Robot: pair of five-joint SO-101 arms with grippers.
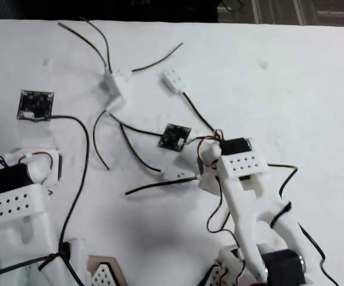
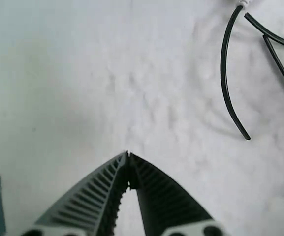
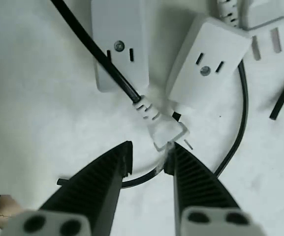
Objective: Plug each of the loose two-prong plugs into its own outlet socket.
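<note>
A white two-prong plug (image 3: 164, 130) on a black cord lies on the white table just past the tips of my right gripper (image 3: 149, 155), which is open; the plug's end sits close to one finger (image 3: 173, 155). Beyond it lie two white outlet sockets (image 3: 119, 44) (image 3: 208, 59), side by side and face up. A second plug (image 3: 265, 34) lies flat beside them. My left gripper (image 2: 128, 160) is shut on nothing above bare table. In the high view the right arm (image 1: 243, 164) stands over a white plug (image 1: 180, 176).
Loose black cords (image 1: 82, 161) (image 2: 230, 73) trail across the table. White connector blocks lie on it farther back. The left arm (image 1: 16, 202) is at the near left.
</note>
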